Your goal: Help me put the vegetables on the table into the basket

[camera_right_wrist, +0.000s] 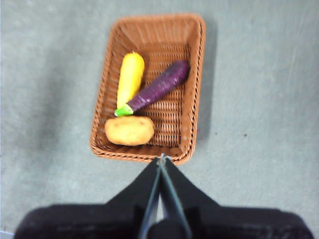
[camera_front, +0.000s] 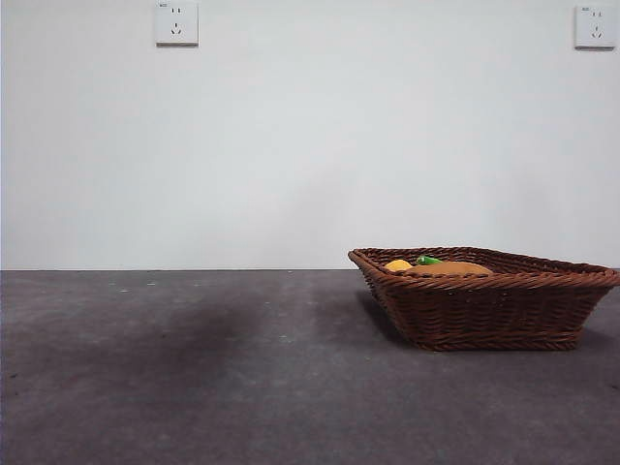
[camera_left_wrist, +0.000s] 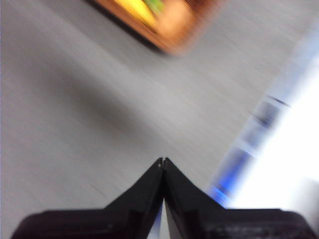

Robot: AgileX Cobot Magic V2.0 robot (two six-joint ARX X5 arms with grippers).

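The wicker basket (camera_front: 484, 300) stands on the dark grey table (camera_front: 194, 378) at the right. Inside it lie the tan potato (camera_right_wrist: 129, 130), the purple eggplant (camera_right_wrist: 157, 88) with its green cap, and the yellow piece (camera_right_wrist: 130, 77). From the front only their tops show: potato (camera_front: 449, 268), green cap (camera_front: 427, 260), yellow piece (camera_front: 397, 264). My right gripper (camera_right_wrist: 162, 159) is shut and empty, held high above the basket (camera_right_wrist: 149, 84) near its potato end. My left gripper (camera_left_wrist: 163, 162) is shut and empty over bare table, with the basket (camera_left_wrist: 159, 20) a blur at the far edge.
A white wall with two sockets (camera_front: 176, 22) rises behind the table's back edge. In the left wrist view a bright white and blue blur (camera_left_wrist: 269, 144) runs along the table's side. No arm shows in the front view.
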